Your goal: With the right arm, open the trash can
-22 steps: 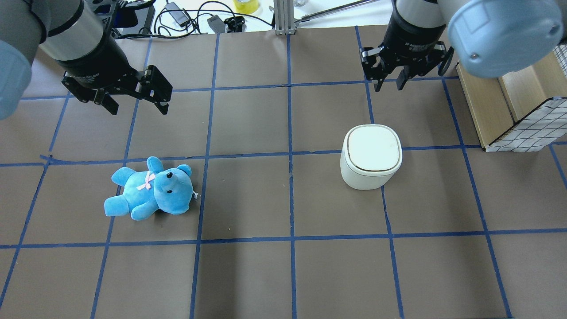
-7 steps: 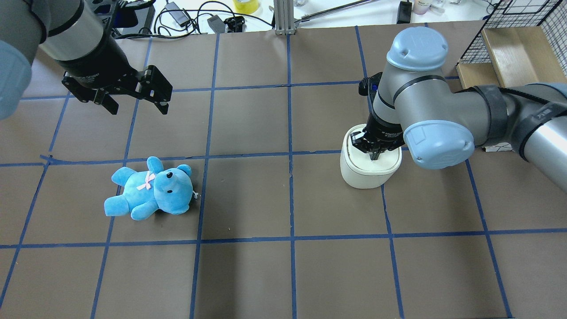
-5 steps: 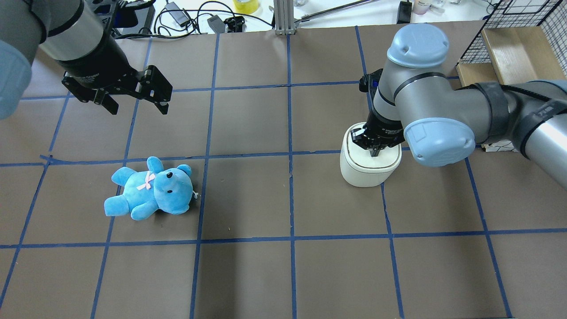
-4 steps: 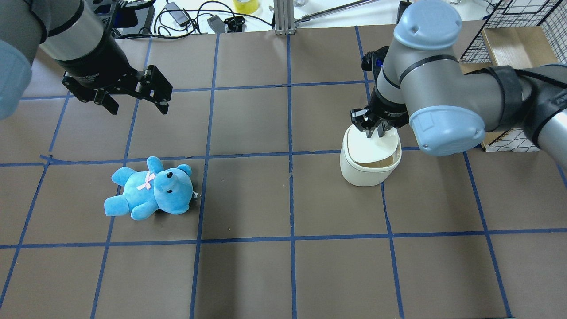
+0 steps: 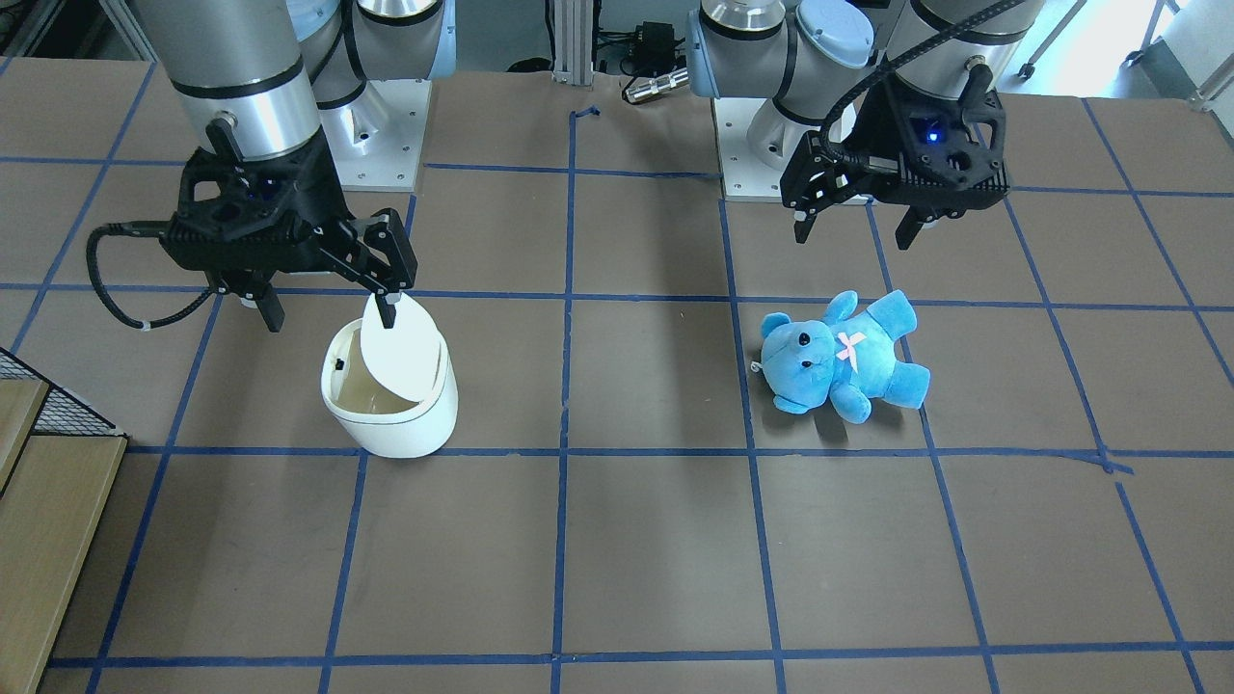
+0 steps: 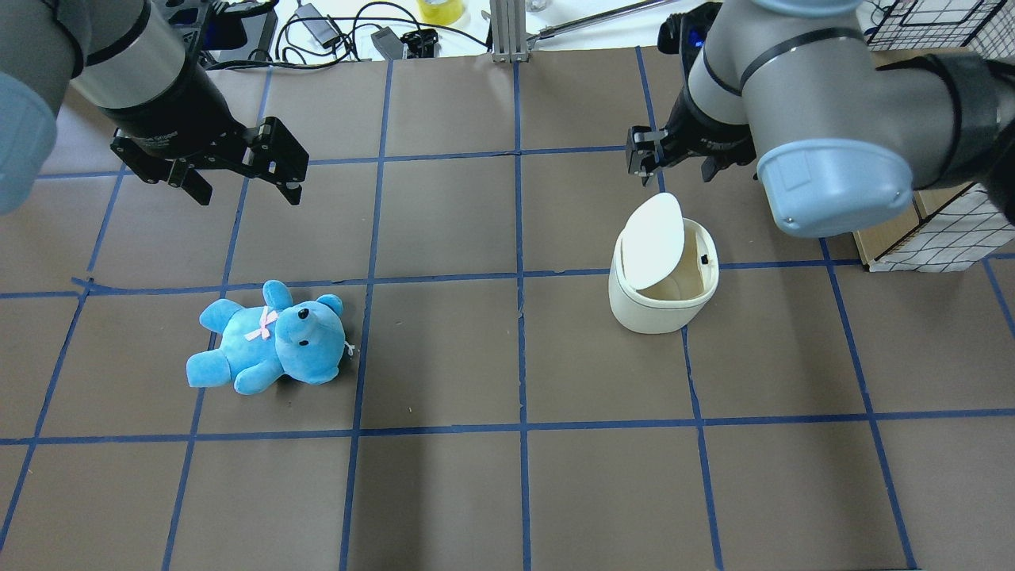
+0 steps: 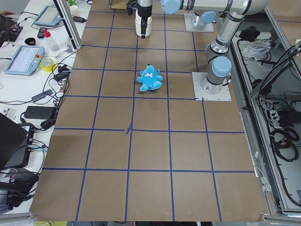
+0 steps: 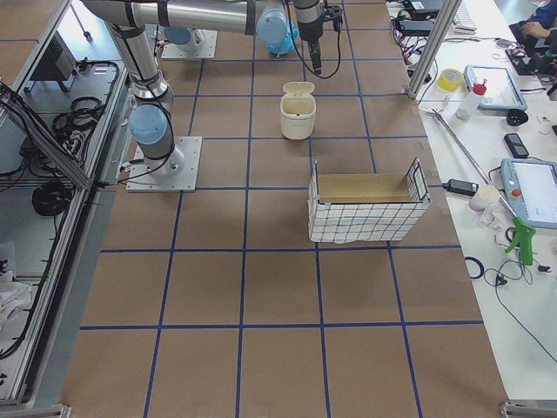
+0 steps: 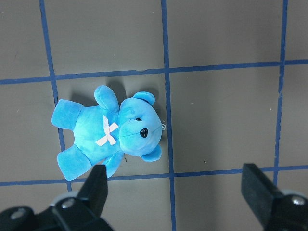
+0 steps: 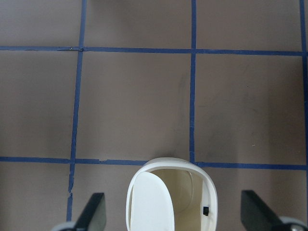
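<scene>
The white trash can [image 6: 658, 313] stands right of the table's middle. Its flat lid [image 6: 652, 242] is tilted up and the beige inside shows. It also shows in the front view [image 5: 395, 429] with the lid [image 5: 395, 352] raised. My right gripper [image 6: 678, 170] hangs open and empty above and just beyond the can; in the front view [image 5: 330, 313] one fingertip [image 5: 388, 313] is close to the lid's top edge. The right wrist view looks down into the open can [image 10: 207, 192]. My left gripper [image 6: 246, 190] is open and empty at the far left.
A blue teddy [image 6: 266, 341] lies on the left side, below the left gripper, and shows in the left wrist view [image 9: 110, 134]. A wire basket with a wooden box [image 6: 936, 230] stands at the right edge. Cables [image 6: 333, 32] lie along the far edge.
My right gripper pressed its closed fingers on the lid, then rose and drew back toward the far side with its fingers spread. The lid sprang up. The left arm has not moved.
</scene>
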Controlling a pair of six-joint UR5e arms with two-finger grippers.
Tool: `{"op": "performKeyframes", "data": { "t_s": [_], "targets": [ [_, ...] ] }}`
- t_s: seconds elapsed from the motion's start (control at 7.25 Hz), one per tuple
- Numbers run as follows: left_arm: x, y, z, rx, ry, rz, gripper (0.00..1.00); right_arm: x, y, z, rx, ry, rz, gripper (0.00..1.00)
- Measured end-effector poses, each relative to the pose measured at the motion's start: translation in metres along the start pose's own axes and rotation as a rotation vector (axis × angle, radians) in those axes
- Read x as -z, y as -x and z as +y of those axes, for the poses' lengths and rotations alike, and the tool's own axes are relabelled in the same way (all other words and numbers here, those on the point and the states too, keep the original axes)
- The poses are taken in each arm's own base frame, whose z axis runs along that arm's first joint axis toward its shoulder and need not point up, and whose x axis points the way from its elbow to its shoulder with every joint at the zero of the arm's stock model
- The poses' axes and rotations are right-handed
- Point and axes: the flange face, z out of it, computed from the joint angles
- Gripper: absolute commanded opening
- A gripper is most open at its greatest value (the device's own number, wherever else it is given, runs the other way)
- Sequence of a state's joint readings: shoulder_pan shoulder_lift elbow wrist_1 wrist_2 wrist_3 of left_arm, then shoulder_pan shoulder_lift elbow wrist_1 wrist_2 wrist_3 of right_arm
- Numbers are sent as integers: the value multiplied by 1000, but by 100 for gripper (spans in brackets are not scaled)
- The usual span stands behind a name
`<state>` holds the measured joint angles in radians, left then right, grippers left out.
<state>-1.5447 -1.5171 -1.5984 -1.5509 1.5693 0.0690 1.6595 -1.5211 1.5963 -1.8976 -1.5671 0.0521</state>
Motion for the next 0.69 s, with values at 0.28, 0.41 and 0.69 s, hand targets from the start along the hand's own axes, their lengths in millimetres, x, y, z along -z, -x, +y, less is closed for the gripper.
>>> {"op": "performKeyframes", "data": {
  "t_s": [0.28,0.41,0.69],
  "targets": [
    [0,0,0,0,0,0,100,26,-1,-5,-2,40,6,100],
    [0,0,0,0,0,0,100,34,-1,-5,-1,54,7,100],
    [0,0,0,0,0,0,100,40,0,-5,-1,73,8,100]
  ]
}}
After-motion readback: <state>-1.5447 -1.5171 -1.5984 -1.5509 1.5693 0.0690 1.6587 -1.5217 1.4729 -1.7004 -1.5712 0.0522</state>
